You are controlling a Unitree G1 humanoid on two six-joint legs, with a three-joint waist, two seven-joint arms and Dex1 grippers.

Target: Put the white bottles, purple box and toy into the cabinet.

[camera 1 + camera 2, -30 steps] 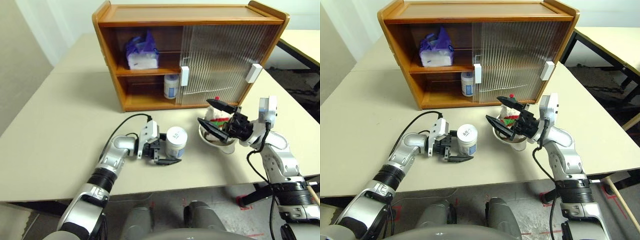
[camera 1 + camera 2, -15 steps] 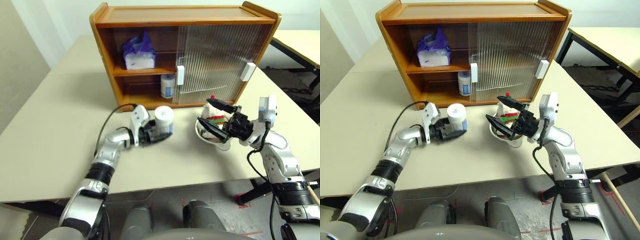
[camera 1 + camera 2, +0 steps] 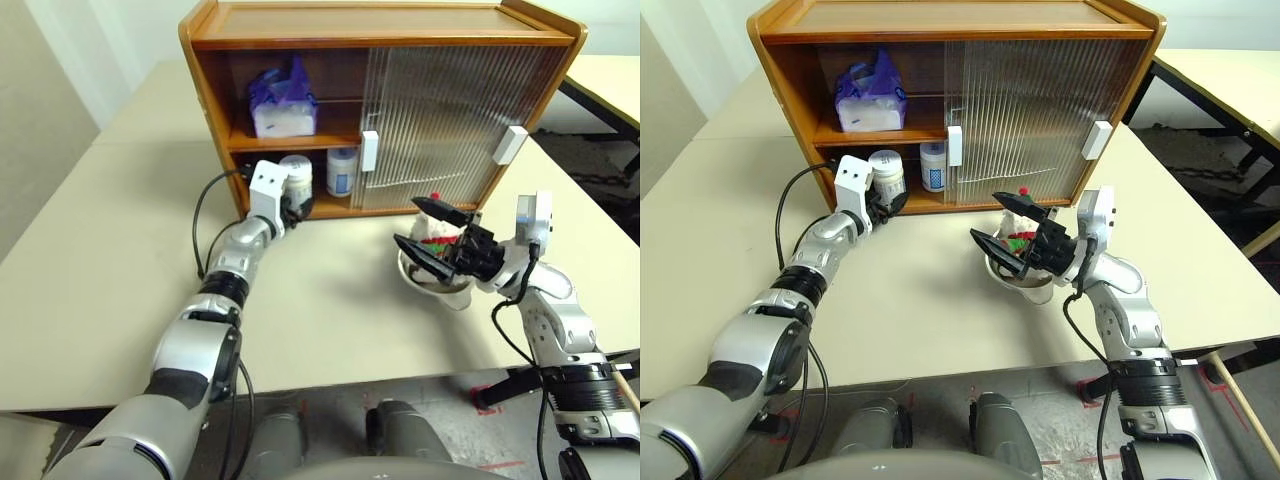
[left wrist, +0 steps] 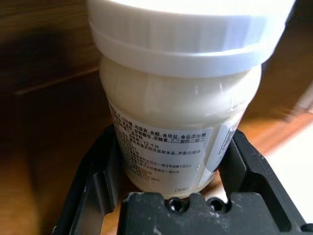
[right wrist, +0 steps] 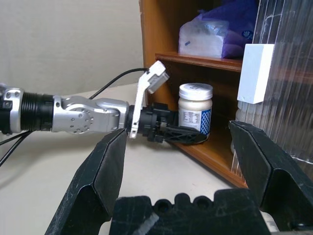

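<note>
My left gripper (image 3: 289,203) is shut on a white bottle (image 3: 295,174), upright at the front of the cabinet's (image 3: 380,40) open lower shelf. The wrist view shows the bottle (image 4: 181,98) between both black fingers (image 4: 98,181). I cannot tell whether it rests on the shelf. A second white bottle (image 3: 342,172) stands deeper on that shelf, beside the door. The purple box (image 3: 283,100) lies on the upper shelf. The toy (image 3: 436,232) sits in a white bowl (image 3: 445,285) on the table, and my right gripper (image 3: 412,225) hangs open just in front of it.
Two ribbed sliding doors (image 3: 450,120) with white handles cover the cabinet's right half. A black cable (image 3: 205,225) loops from my left wrist over the beige table (image 3: 100,250). Another table (image 3: 610,80) stands at the far right.
My left gripper has carried the white bottle from the table in front of me forward and up to the cabinet's lower shelf. The right arm has stayed still.
</note>
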